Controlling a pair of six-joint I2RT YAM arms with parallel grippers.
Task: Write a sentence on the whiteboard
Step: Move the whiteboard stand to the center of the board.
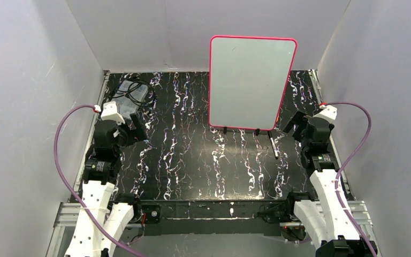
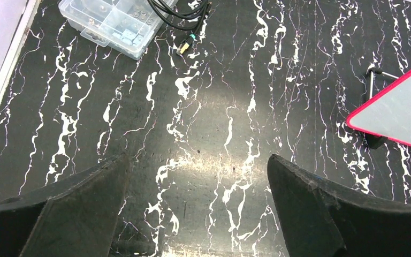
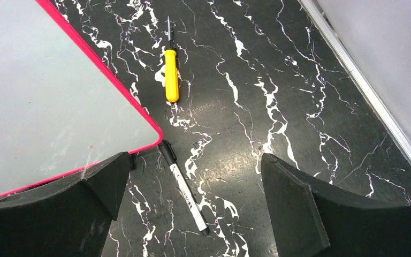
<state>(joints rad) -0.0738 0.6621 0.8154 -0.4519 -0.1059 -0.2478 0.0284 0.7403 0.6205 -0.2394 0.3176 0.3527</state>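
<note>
- Here, the whiteboard (image 1: 251, 83) stands upright on small black feet at the far middle-right of the tabletop (image 1: 182, 155). Its face is blank, with no sentence yet written.
- Right hand (image 1: 296, 124): fingers wide apart and empty, just right of the board's near right corner. It hovers above a black marker (image 3: 184, 188) that lies flat beside a foot.
- Left hand (image 2: 198, 176): fingers apart and empty, well left of the board.
- Risk: the marker lies close to frame and foot, so a descending finger may strike the board and shift or tip it.
- Risk: the slim round marker may roll or slip from a shallow pinch.
- Risk: writing pressure may push the free-standing board backward, toward the yellow screwdriver (image 3: 170, 75) beyond its corner.
</note>
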